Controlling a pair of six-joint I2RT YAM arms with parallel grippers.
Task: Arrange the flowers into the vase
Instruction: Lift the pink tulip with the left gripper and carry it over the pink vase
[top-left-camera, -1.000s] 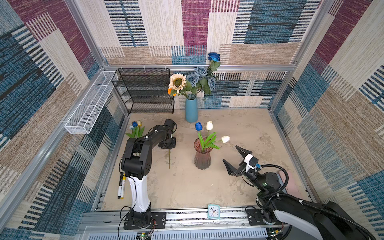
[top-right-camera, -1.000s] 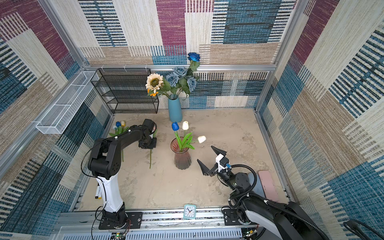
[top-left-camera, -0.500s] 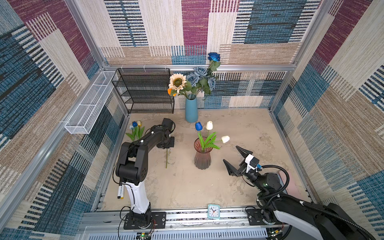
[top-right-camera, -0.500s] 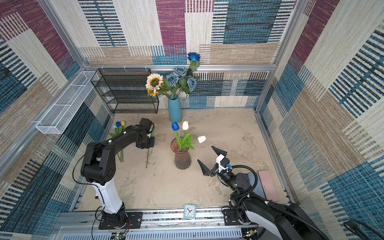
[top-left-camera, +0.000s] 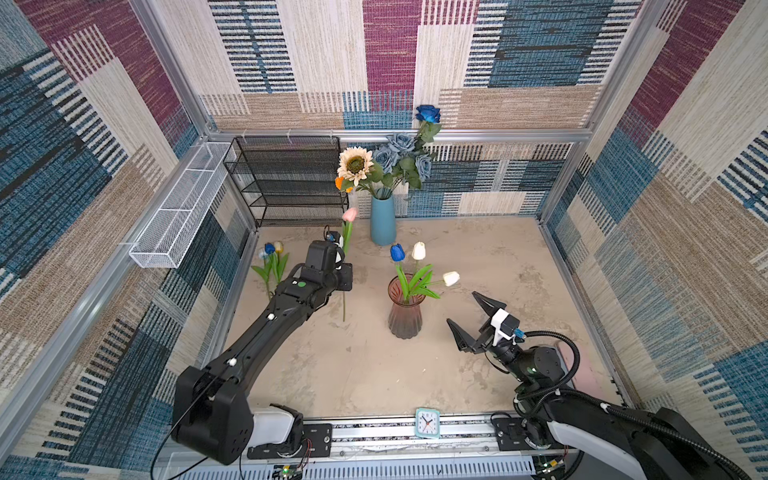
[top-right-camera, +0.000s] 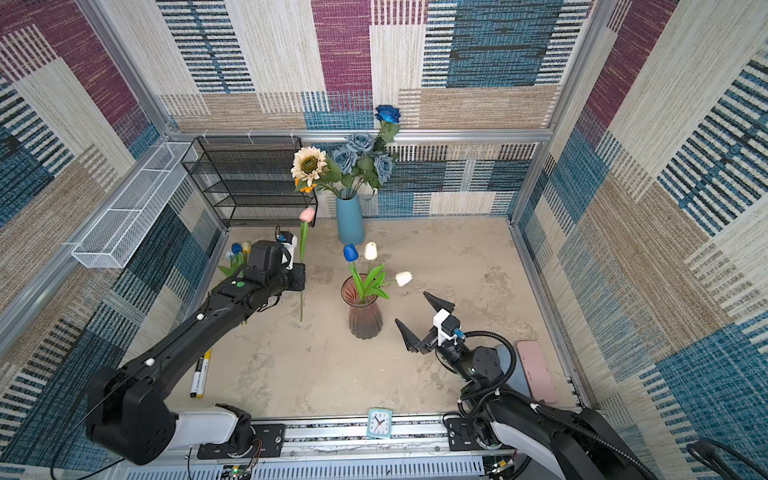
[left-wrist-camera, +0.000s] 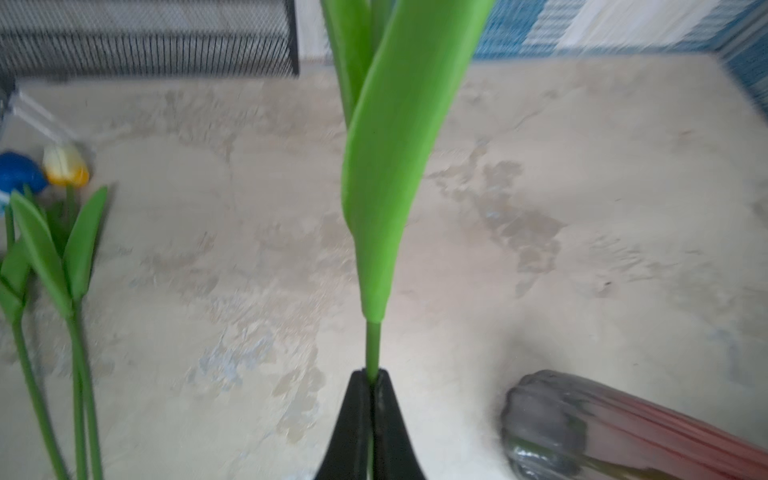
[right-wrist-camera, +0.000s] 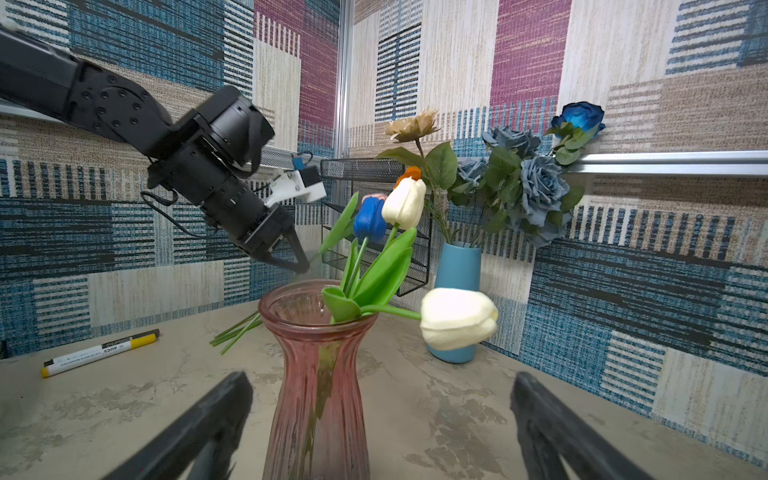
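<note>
The pink glass vase (top-left-camera: 405, 309) (top-right-camera: 365, 309) (right-wrist-camera: 316, 374) stands mid-table and holds a blue tulip (top-left-camera: 397, 252) and two white tulips (top-left-camera: 418, 250). My left gripper (left-wrist-camera: 372, 376) (right-wrist-camera: 301, 264) is shut on the green stem of a pink tulip (top-left-camera: 350, 214) (top-right-camera: 306, 214), left of the vase. The stem hangs down past the jaws towards the table. My right gripper (top-left-camera: 461, 307) (top-right-camera: 411, 307) (right-wrist-camera: 380, 386) stands open just right of the vase, with nothing between its fingers. More tulips, blue and yellow (top-left-camera: 272, 249) (left-wrist-camera: 41, 170), lie at the table's left edge.
A blue vase (top-left-camera: 382, 220) (right-wrist-camera: 457, 266) with roses and a sunflower stands at the back. Beside it is a black wire shelf (top-left-camera: 286, 178), and a white wire basket (top-left-camera: 178, 208) hangs on the left wall. A marker (top-right-camera: 200, 374), a clock (top-left-camera: 427, 423) and a flat pink object (top-right-camera: 536, 370) lie near the front.
My left gripper has shut on the pink tulip's stem and raised it off the table, so the bloom now shows above the wrist. The right arm has not moved.
</note>
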